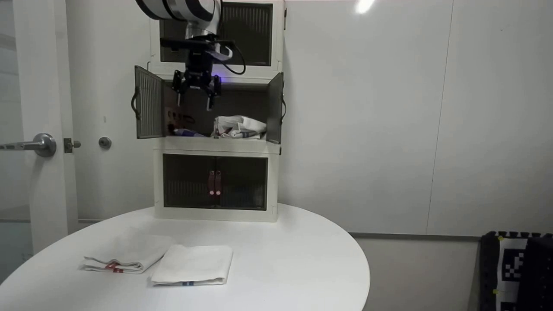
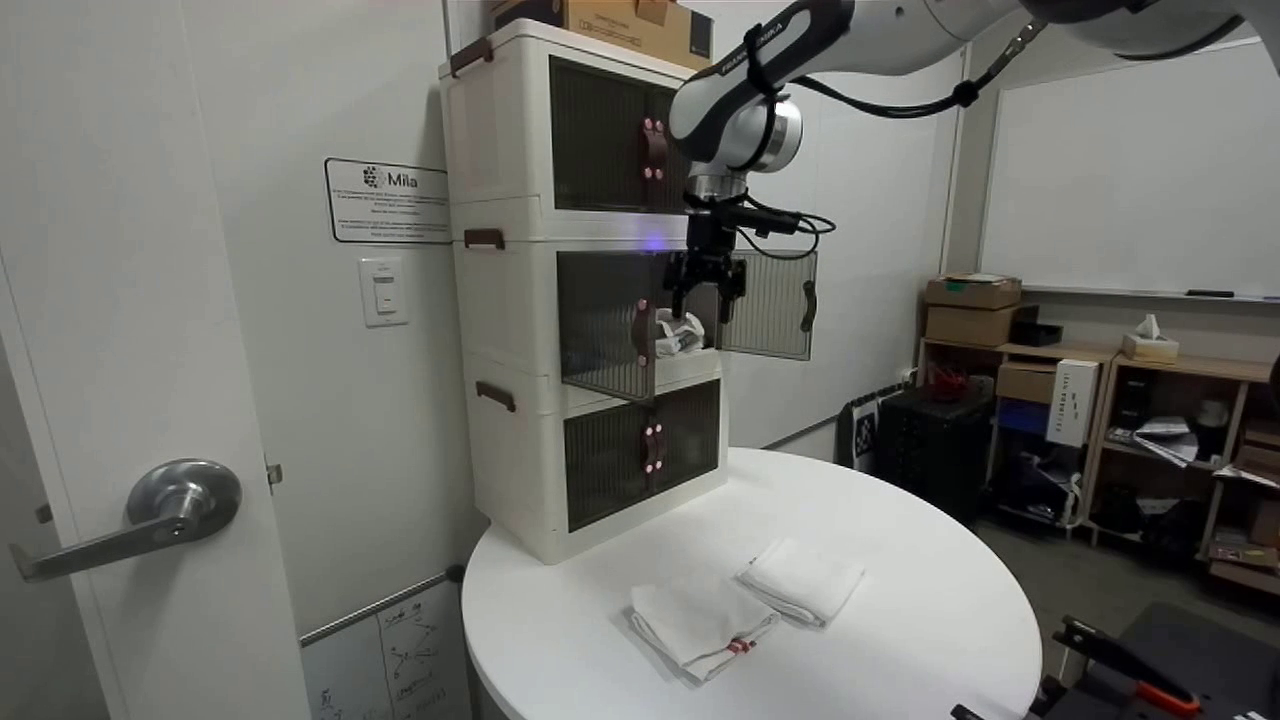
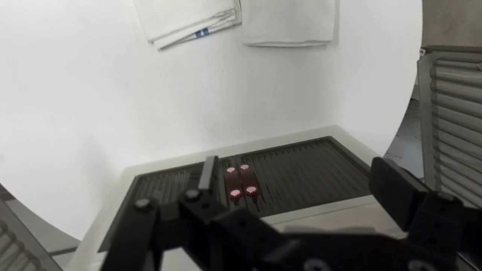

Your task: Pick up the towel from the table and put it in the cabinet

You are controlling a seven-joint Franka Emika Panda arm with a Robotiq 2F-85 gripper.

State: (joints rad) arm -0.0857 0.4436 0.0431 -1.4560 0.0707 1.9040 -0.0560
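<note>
The gripper (image 1: 194, 103) hangs, tips downward, in front of the middle compartment of the cabinet (image 1: 216, 147); its fingers (image 1: 210, 103) are spread wide with nothing between them. In both exterior views the tips show near a crumpled cloth (image 1: 244, 125) within; their separation in depth cannot be told. The towel (image 1: 129, 250), folded and marked with red stripes at one edge, lies on the table (image 1: 298, 263) just beside a blue-striped cloth (image 1: 194, 261). In the wrist view the top edge cuts off both, and the gripper covers part of the bottom doors (image 3: 301, 178). In an exterior view a dark door (image 2: 605, 320) hides part of the compartment; in the shadowed interior a bluish object (image 1: 188, 133) is too dim to name.
</note>
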